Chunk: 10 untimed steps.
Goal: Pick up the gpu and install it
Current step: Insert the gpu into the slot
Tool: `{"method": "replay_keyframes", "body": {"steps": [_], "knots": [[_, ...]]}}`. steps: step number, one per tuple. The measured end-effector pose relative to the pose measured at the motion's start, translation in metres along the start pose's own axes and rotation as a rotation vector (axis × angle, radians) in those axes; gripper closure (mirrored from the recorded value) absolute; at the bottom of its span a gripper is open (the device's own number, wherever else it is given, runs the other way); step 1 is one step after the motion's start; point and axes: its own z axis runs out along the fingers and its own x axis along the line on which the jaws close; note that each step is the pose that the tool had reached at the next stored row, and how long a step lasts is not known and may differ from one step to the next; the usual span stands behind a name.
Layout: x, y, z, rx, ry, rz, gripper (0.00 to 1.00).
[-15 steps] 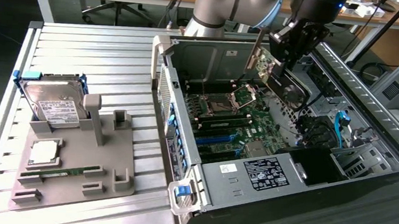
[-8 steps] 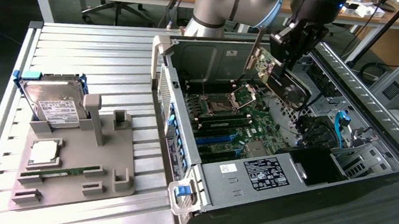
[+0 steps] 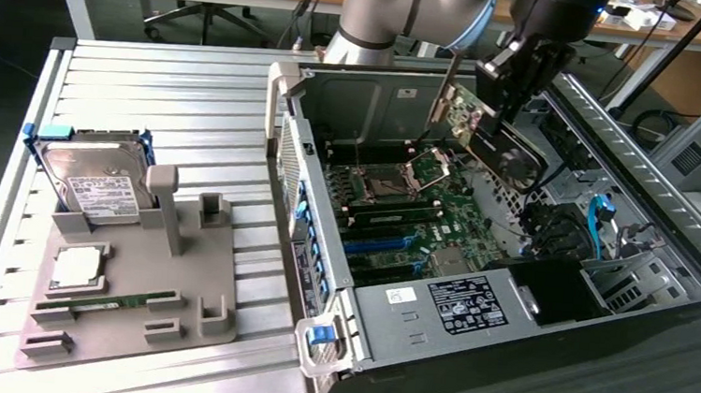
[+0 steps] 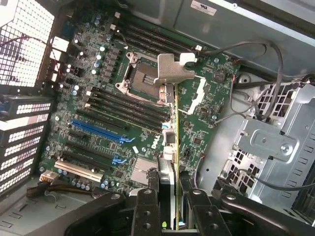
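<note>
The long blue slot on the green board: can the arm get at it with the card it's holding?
Probably yes. The case lies open, the gripper holds the gpu above the motherboard, and no cable or part covers the blue slot.

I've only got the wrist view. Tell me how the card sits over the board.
Observer: In the exterior view the graphics card hangs tilted above the motherboard, gripped by the tool and not in a slot.
Operator: Tell me what's outside the case.
Observer: A grey holder lies on the slatted table, at the exterior view's left of the case.
Operator: List what it holds.
Observer: A hard drive stands upright in it, and a green memory stick lies flat.
</note>
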Motion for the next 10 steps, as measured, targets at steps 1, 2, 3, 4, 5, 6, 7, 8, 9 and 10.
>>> {"method": "replay_keyframes", "body": {"steps": [1, 2, 3, 4, 5, 6, 7, 8, 9, 10], "knots": [[0.0000, 0.0000, 0.0001, -0.0001, -0.0003, -0.006, 0.73], [0.0000, 0.0000, 0.0001, -0.0002, -0.0006, -0.012, 0.73], [0.0000, 0.0000, 0.0003, -0.0004, -0.0011, -0.020, 0.73], [0.0000, 0.0000, 0.0003, -0.0004, -0.0013, -0.024, 0.73], [0.0000, 0.0000, 0.0004, -0.0005, -0.0016, -0.029, 0.73], [0.0000, 0.0000, 0.0005, -0.0006, -0.0020, -0.036, 0.73], [0.0000, 0.0000, 0.0006, -0.0007, -0.0023, -0.044, 0.73], [0.0000, 0.0000, 0.0007, -0.0008, -0.0026, -0.049, 0.73], [0.0000, 0.0000, 0.0007, -0.0009, -0.0029, -0.054, 0.73], [0.0000, 0.0000, 0.0008, -0.0009, -0.0032, -0.059, 0.73]]}}
